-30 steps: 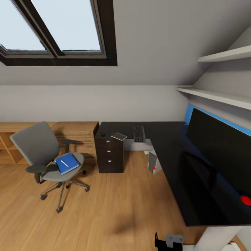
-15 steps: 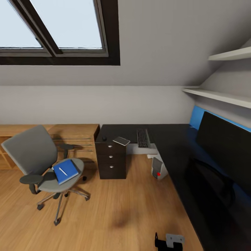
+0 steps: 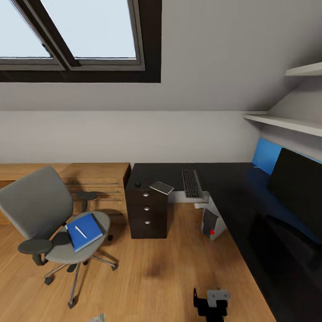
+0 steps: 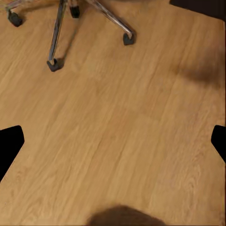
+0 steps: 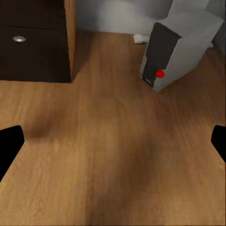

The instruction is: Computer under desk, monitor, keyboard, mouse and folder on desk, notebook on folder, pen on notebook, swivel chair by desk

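Chair (image 3: pixel 49 214): I see it on the wood floor (image 3: pixel 156 273), well apart from the desk (image 3: pixel 232 179), seat turned toward the room; its star base (image 4: pixel 70 19) and casters show in my left wrist view.
Folder (image 3: pixel 84 231): blue, lying flat on the chair seat.
Pen (image 3: pixel 80 231): white, resting on top of the folder.
Notebook (image 3: pixel 161 187): on the desk, over the drawer unit (image 3: pixel 146 210), one corner hanging past the front edge.
Mouse (image 3: pixel 137 184): small black lump on the desk, just beside the notebook, toward the wooden cabinet (image 3: pixel 96 179).
Keyboard (image 3: pixel 192 183): on the desk, near the notebook on the side away from the mouse.
Monitor (image 3: pixel 297 190): standing on the desk's long wing, in front of the blue wall panel (image 3: pixel 266 154).
Computer (image 3: pixel 210 221): on the floor under the desk, tilted, red dot facing me; I get it in my right wrist view too (image 5: pixel 181 47).
Left pincer (image 4: pixel 113 141): spread wide, nothing between the fingers, over bare floor.
Right pincer (image 5: pixel 113 141): spread wide too, empty, over floor near the computer.
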Robot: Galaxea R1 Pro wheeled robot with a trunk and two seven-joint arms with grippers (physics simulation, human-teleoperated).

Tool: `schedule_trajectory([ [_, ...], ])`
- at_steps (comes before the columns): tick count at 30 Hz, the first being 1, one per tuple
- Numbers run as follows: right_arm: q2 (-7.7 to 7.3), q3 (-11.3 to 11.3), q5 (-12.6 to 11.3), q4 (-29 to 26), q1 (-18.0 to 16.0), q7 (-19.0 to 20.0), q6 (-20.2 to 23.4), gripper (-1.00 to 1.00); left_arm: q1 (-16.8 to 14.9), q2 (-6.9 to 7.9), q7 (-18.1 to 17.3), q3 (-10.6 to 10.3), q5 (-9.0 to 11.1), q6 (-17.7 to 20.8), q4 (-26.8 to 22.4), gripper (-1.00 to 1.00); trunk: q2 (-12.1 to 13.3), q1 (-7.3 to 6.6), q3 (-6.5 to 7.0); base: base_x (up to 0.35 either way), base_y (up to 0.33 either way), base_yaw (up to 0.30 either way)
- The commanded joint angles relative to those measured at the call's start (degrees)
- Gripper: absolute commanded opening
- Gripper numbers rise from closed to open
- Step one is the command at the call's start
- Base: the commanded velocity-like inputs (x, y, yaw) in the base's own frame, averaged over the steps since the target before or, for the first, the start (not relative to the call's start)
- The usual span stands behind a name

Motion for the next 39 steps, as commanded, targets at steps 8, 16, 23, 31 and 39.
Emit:
schedule_trajectory([
  [8, -2.36, 0.86, -44.72, -17.67, -20.81, 3.77, 28.4, 1.0, -0.02, -0.59, 1.04, -0.45, 0.62, 45.88, -57.49, 1.0, -0.06, 0.05, -0.1, 0.336, 0.011, 0.0],
  [16, -5.8, 0.99, -65.1, -17.06, -23.05, 4.03, 32.4, 1.0, -0.02, -0.71, 0.84, -0.44, 0.44, 48.09, -59.02, 1.0, -0.06, 0.05, -0.1, 0.337, 0.0, 0.0],
  [23, -7.66, 0.33, -72.9, -16.86, -23.14, 7.7, 46.89, 1.0, -0.02, -0.77, 0.92, -0.32, 0.65, 48.13, -58.33, 1.0, -0.06, 0.05, -0.1, 0.337, 0.0, 0.0],
  [31, -10.36, -0.47, -87.6, -10.06, -23.12, 19.62, 55.22, 1.0, -0.02, -0.92, 0.88, -0.35, 0.87, 48.44, -57.64, 1.0, -0.06, 0.05, -0.1, 0.337, 0.0, 0.0],
  [39, -10.47, -0.49, -88.06, -6.58, -23.15, 22.2, 50.64, 1.0, -0.02, -0.91, 0.87, -0.43, 0.75, 48.33, -57.9, 1.0, -0.06, 0.05, -0.1, 0.149, 0.0, 0.0],
])
